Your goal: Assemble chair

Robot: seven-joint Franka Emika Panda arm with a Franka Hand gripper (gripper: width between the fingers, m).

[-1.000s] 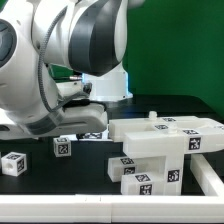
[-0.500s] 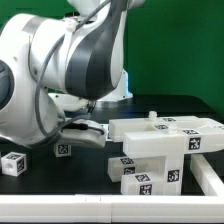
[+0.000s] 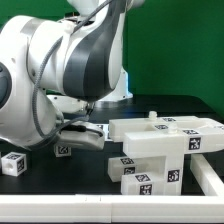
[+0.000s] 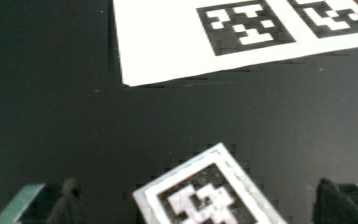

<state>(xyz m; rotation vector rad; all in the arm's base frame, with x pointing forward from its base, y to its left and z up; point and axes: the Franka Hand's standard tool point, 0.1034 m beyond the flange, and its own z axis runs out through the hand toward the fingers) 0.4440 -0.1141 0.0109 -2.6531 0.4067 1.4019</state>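
The gripper hangs with its jaws spread wide, gripping nothing. A tagged white cube lies under the gap on the black table. The marker board lies near it. The part-built chair stands at the exterior view's right, with a green backdrop behind.

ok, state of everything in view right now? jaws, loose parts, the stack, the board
jaws: open, empty, straddling a tagged part without touching it.
tagged part: on the table, tag face up, skewed to the jaws, ungripped.
left cube: loose, alone at the exterior view's left.
second cube: loose, partly hidden by the arm; maybe the straddled part, cannot tell.
chair stack: parts stacked, upright.
marker board: flat on the table.
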